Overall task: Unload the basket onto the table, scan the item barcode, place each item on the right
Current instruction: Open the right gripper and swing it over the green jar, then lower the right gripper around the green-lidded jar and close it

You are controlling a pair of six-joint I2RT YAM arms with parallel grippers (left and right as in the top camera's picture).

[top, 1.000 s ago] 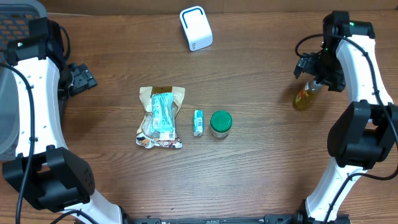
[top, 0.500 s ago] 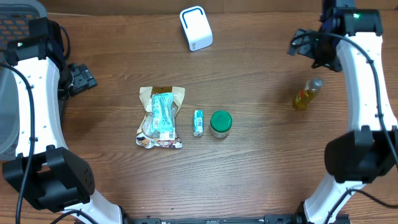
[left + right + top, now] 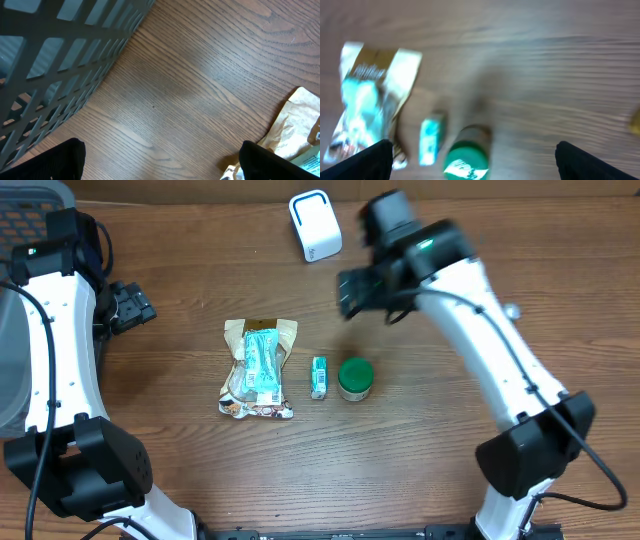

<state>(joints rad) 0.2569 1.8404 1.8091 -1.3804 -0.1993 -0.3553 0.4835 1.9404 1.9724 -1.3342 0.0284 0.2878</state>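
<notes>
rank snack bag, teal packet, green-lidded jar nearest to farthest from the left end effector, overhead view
1. snack bag, left of centre, closest to the left end effector
2. teal packet, right of the bag
3. green-lidded jar, rightmost of the row

A snack bag (image 3: pixel 258 367), a small teal box (image 3: pixel 319 377) and a green-lidded jar (image 3: pixel 354 379) are laid in a row on the wooden table (image 3: pixel 200 470). The right gripper (image 3: pixel 355 290) is seen blurred between the jar and a white scanner (image 3: pixel 315 225). The left gripper (image 3: pixel 128 305) is held near the left edge.
</notes>
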